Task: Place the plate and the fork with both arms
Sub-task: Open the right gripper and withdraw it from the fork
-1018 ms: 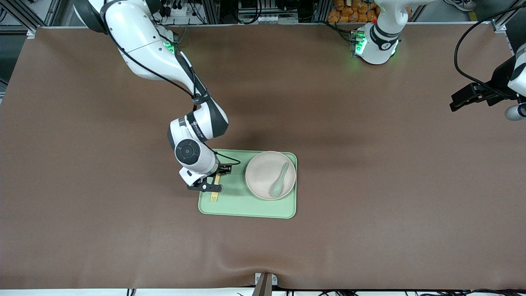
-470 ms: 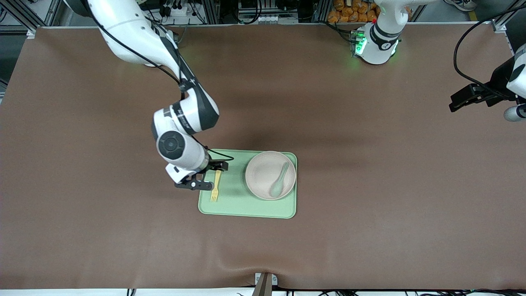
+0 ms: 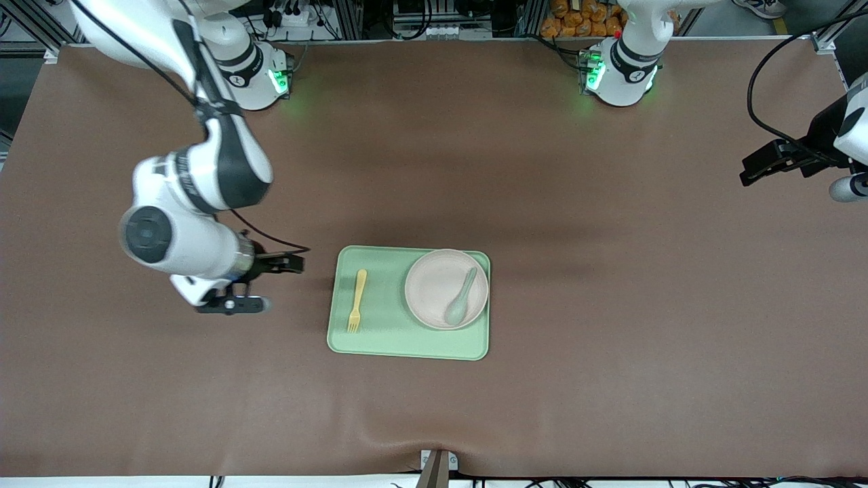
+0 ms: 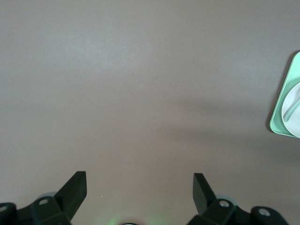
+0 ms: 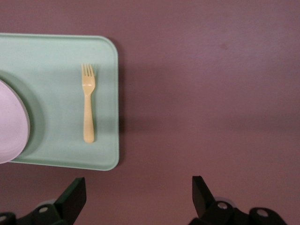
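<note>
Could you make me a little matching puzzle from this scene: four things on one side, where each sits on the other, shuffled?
Things:
1. pale yellow plastic fork
2. pale green spoon
3. round off-white plate
4. right arm's black tool

Places:
A. in the plate
B. over bare brown table, beside the tray
C. flat on the pale green rectangular tray, toward the right arm's end
D. on the tray, toward the left arm's end

Pairs: 1-C, 2-A, 3-D, 4-B

Robotics lab: aluminium framing (image 3: 30, 24), cables, brown-covered table (image 3: 610, 305).
</note>
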`<move>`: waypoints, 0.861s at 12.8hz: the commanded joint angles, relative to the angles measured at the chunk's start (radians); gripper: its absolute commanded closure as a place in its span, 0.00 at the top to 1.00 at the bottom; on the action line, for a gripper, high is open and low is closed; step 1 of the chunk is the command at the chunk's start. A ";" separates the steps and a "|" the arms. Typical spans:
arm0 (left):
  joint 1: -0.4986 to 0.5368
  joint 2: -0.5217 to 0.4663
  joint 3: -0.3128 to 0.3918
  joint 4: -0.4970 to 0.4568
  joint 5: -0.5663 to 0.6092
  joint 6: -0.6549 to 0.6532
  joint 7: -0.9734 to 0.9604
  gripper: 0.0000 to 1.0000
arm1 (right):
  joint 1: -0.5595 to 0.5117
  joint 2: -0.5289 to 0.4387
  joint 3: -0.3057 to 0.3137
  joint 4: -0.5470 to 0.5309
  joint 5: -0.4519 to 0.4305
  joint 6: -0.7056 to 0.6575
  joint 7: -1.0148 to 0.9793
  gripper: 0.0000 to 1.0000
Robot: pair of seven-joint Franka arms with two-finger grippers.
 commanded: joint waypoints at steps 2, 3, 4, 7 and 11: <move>0.000 -0.002 -0.005 0.001 0.022 0.007 0.003 1.00 | -0.076 -0.152 -0.072 -0.036 -0.001 -0.111 -0.140 1.00; 0.000 -0.002 -0.005 -0.001 0.022 0.007 0.003 1.00 | -0.078 -0.178 -0.115 -0.027 -0.027 -0.139 -0.196 1.00; 0.000 -0.002 -0.005 -0.001 0.022 0.007 0.003 1.00 | -0.092 -0.197 -0.142 -0.021 -0.054 -0.150 -0.265 1.00; 0.000 -0.002 -0.005 0.002 0.022 0.007 0.003 1.00 | -0.165 -0.288 -0.151 -0.019 -0.068 -0.240 -0.349 1.00; 0.000 -0.002 -0.005 0.004 0.022 0.007 0.006 1.00 | -0.240 -0.394 -0.104 -0.018 -0.115 -0.364 -0.283 1.00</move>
